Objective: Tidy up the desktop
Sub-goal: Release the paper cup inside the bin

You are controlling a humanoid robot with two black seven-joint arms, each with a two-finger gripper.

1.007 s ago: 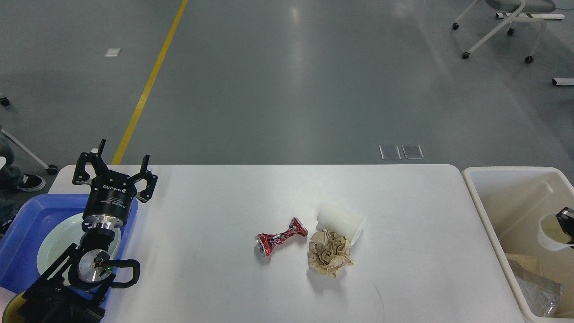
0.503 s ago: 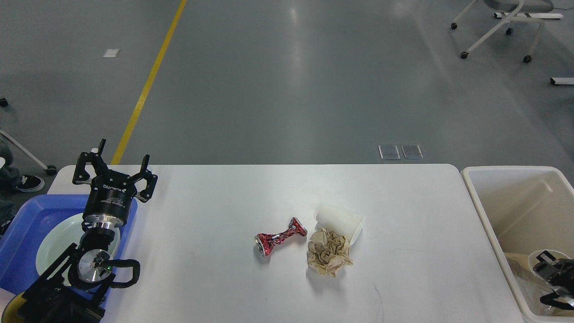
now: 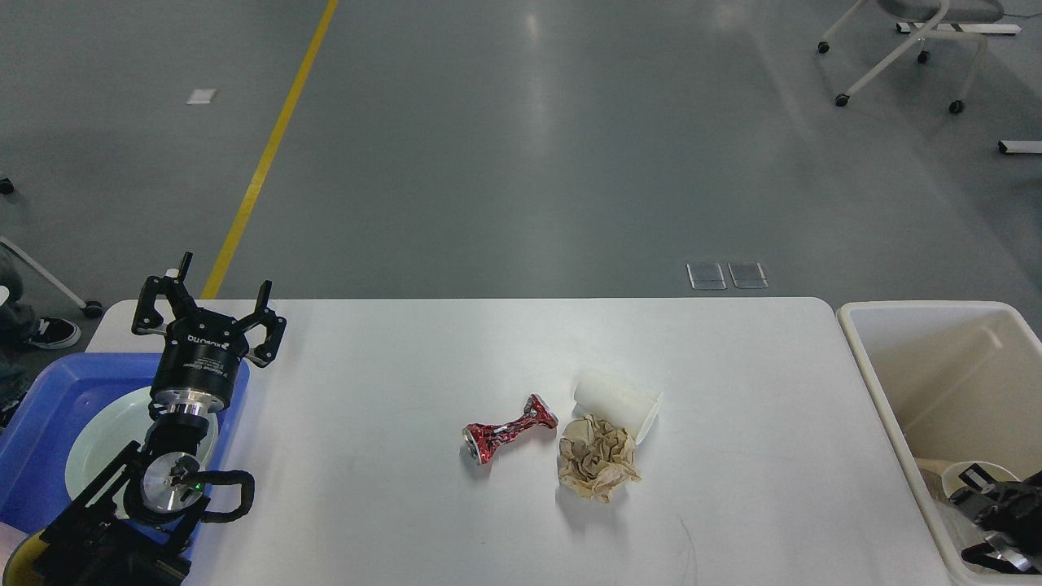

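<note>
Left claw raised, fingers spread

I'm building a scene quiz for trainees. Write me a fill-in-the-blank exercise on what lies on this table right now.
1. The crushed can on the desktop is coloured ____.
2. The white paper cup lies on its ____.
3. The crumpled brown paper lies touching the ____.
4. The left pincer, fingers spread, hangs over the far edge of the ____ tray.

Missing words: red; side; cup; blue
</note>
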